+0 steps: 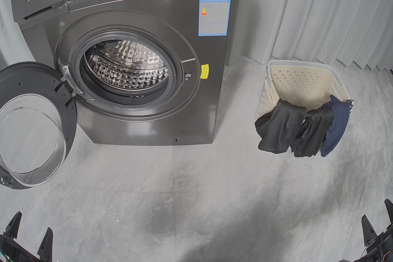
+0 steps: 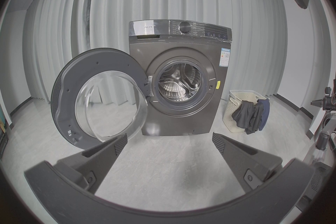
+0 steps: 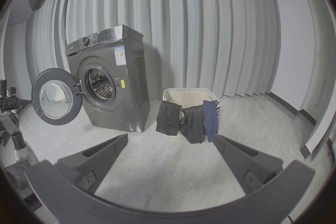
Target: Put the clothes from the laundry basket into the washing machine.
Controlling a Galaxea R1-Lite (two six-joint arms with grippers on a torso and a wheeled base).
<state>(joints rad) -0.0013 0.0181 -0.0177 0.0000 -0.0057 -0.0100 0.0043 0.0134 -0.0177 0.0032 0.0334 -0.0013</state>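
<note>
The washing machine [image 1: 135, 70] stands on the grey tiled floor [image 1: 204, 193] with its round door [image 1: 32, 123] swung fully open toward the robot's left, exposing the steel drum [image 1: 127, 64]. The laundry basket [image 1: 303, 70], a cream perforated unit, stands on the floor to the right of the machine, near the curtain [image 1: 319, 1]. Three clothes items hang over the basket's near rim, side by side and overlapping: a black garment [image 1: 280, 125] on the side nearest the machine, a dark grey garment [image 1: 313, 132] in the middle, and a navy garment [image 1: 337, 123] on the far side. The left gripper [image 1: 32, 226] sits low at the left edge of the head view, in front of the open door; its fingers [image 2: 105, 154] are released and spread wide, with bare floor between them. The right gripper [image 1: 376, 213] sits low at the right edge, on the basket's side; its fingers [image 3: 245, 161] are likewise released and spread wide. The clothes lie well apart from both sets of fingers, ahead of them across open floor, and nearer the right gripper than the left.
</note>
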